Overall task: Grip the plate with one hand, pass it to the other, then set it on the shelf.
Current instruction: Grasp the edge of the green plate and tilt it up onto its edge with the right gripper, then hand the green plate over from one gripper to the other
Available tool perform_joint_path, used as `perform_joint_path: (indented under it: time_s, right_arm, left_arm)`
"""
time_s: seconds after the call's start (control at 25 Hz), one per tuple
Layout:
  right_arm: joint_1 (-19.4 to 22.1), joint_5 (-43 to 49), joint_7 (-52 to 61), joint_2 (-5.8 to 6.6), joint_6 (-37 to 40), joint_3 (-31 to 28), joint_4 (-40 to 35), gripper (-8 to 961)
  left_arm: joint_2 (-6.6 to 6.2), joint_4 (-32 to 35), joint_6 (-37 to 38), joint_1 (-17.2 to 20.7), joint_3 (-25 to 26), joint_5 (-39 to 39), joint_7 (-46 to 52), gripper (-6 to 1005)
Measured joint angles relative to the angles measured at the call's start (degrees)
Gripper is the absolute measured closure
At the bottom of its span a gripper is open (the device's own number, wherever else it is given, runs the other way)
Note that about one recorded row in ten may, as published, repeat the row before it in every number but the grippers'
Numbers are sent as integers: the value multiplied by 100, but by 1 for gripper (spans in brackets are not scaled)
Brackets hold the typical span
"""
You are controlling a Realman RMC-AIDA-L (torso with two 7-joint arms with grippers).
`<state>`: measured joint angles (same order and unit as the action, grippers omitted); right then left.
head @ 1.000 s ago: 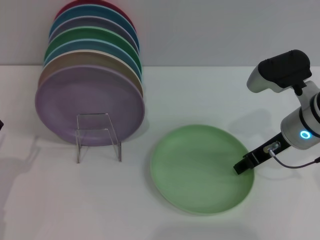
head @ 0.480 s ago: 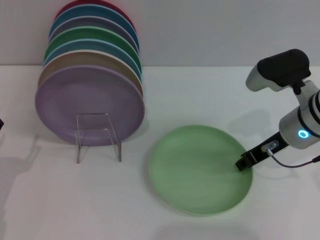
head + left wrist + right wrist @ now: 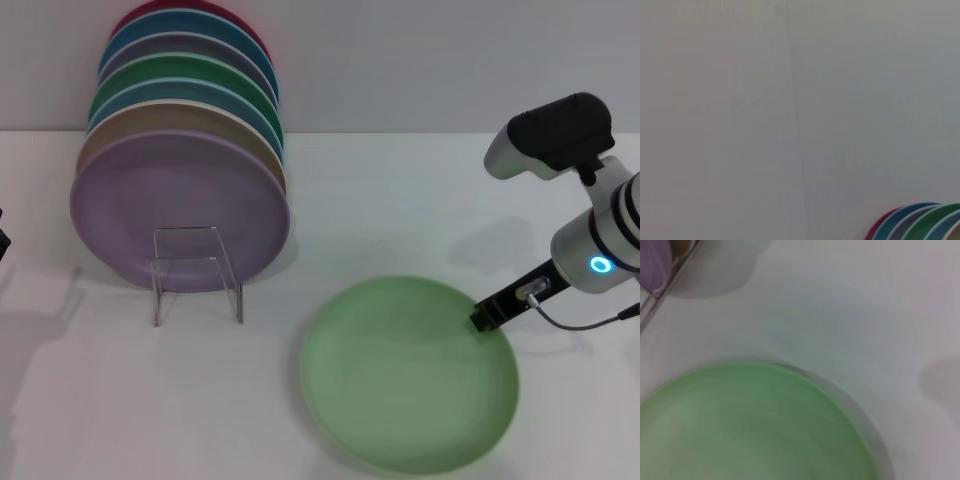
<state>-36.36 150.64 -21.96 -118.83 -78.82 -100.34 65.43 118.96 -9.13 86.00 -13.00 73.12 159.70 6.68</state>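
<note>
The pale mint-green plate (image 3: 405, 375) is at the front centre-right, its right rim raised off the white table; it also fills the lower left of the right wrist view (image 3: 750, 425). My right gripper (image 3: 485, 318), on the arm with the blue ring light (image 3: 600, 266), is shut on the plate's right rim. The metal wire shelf (image 3: 195, 268) stands left of the plate, in front of a leaning row of plates; one of its edges shows in the right wrist view (image 3: 662, 287). Only a dark bit of my left arm (image 3: 3, 243) shows at the left edge.
Several coloured plates lean upright behind the shelf, a lavender plate (image 3: 180, 208) foremost and a darker green one (image 3: 185, 75) farther back. Their tops show in the left wrist view (image 3: 922, 220). The white table (image 3: 400, 190) meets a grey wall behind.
The plate has risen and shifted toward the front with my right gripper on its rim. The right arm has moved slightly left and up. The rack and the plate row have not moved.
</note>
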Motion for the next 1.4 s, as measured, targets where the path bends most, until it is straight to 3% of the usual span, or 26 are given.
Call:
perform_joint_path:
  time_s: [0.36, 1.08, 1.24, 1.4]
  right_arm:
    - [250, -221, -201, -9, -130, 6, 456, 923]
    - [911, -1089, -735, -3, -379, -382, 1647, 932]
    - [1220, -1359, -1072, -10, -329, -585, 2086, 932]
    - [1732, -2059, -1960, -21, 280, -669, 2314, 932]
  left_arm:
    - [-5, -61, 16, 5, -4, 0, 0, 173]
    - [-7, -272, 51, 79, -70, -1, 138, 177]
    - [-26, -273, 232, 79, -83, -25, 592, 178]
    - [-70, -302, 358, 64, -346, 6, 804, 179]
